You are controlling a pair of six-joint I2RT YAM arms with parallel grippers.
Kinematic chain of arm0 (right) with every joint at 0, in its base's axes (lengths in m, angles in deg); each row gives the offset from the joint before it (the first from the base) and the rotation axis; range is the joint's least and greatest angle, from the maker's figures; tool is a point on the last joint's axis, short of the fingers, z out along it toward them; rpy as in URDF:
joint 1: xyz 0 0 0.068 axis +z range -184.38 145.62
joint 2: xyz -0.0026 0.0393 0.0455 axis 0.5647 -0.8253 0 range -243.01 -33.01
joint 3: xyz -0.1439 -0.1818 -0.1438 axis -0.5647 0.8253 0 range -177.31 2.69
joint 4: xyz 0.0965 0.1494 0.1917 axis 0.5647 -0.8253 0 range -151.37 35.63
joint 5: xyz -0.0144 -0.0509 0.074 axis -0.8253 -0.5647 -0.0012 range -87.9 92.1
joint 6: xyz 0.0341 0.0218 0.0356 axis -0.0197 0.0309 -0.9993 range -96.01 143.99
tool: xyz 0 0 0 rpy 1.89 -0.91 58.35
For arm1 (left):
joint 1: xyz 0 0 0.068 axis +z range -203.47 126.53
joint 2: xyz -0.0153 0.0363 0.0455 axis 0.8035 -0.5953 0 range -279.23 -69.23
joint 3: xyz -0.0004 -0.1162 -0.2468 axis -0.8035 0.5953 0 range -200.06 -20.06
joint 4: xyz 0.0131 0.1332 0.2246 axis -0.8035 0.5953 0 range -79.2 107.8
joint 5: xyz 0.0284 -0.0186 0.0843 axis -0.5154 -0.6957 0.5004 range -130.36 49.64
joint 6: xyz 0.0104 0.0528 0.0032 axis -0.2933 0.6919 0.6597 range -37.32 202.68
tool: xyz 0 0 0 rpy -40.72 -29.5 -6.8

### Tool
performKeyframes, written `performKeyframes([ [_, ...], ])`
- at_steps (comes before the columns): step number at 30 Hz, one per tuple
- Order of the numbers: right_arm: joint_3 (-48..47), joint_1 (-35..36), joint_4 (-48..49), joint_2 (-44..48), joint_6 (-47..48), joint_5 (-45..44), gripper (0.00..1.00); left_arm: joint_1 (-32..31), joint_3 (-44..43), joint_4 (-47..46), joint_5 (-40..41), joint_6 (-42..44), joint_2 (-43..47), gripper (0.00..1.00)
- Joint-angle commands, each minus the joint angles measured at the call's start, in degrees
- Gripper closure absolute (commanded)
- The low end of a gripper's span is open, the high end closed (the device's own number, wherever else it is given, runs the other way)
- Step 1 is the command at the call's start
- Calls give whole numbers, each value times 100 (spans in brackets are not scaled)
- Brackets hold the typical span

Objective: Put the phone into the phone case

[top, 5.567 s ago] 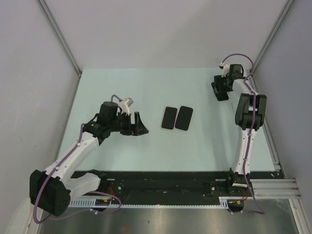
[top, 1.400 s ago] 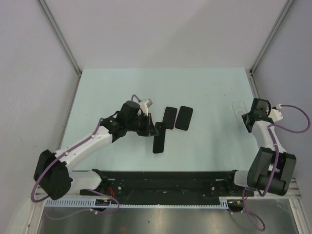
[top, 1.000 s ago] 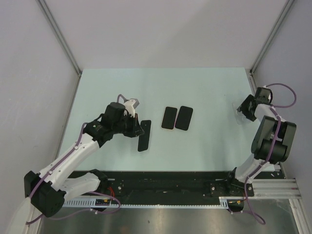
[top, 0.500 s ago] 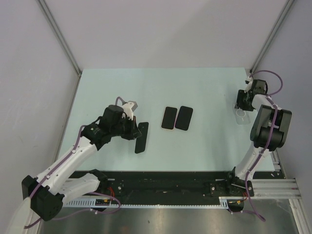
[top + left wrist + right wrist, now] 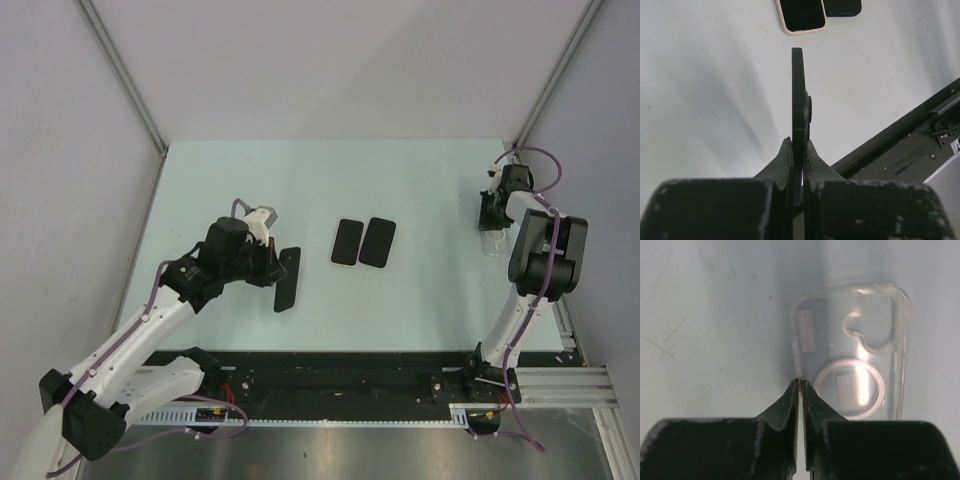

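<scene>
Top view: the black phone (image 5: 287, 281) is held in the left gripper (image 5: 272, 268), left of the pink-rimmed phone (image 5: 346, 242) and slightly nearer the arm bases. Its long axis is seen running roughly from far to near, with the near end leaning a little to the left. A dark phone (image 5: 377, 242) is laid just beside the pink-rimmed phone on that phone's right, the two long axes parallel and flat on the pale worktop (image 5: 400, 180). The clear phone case (image 5: 491, 242) is found well to the right of the pink-rimmed phone, close to the worktop's right edge, with the right gripper (image 5: 497, 207) over its far half.

Left wrist view: the black phone (image 5: 798, 115) is presented edge-on, its long axis in line with the fingers and pointing away from the wrist toward the pink-rimmed phone (image 5: 800, 15). The jaws are clamped on its two broad faces at the nearer end; a raised camera bump is shown on the right-hand face.

Right wrist view: the clear phone case (image 5: 855, 365) is laid flat, the camera cut-out end pointing away from the wrist and a ring marked in its middle. The jaws of the right gripper (image 5: 801, 388) are drawn together to a hairline gap at the case's left long edge; whether the rim is pinched cannot be told.
</scene>
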Motion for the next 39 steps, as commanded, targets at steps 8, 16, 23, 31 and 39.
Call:
performKeyframes([
  [8, -171, 821, -1634, 448, -1681, -482, 100, 48, -62, -73, 520, 116, 293, 100],
  [16, 1647, 2532, -1259, 2415, -2983, 83, 100, 127, -80, -29, 652, 55, 337, 100],
  [23, 2658, 4439, -671, 3182, -4539, -420, 100, 145, -53, -29, 609, -42, 399, 100],
  [31, 3020, 5848, 920, 2675, -6210, -859, 100, 154, 105, 24, 169, -411, 364, 100],
  [39, 3019, 6324, 1536, 2127, -7133, -939, 88, 154, 52, 542, 29, -674, 189, 100],
])
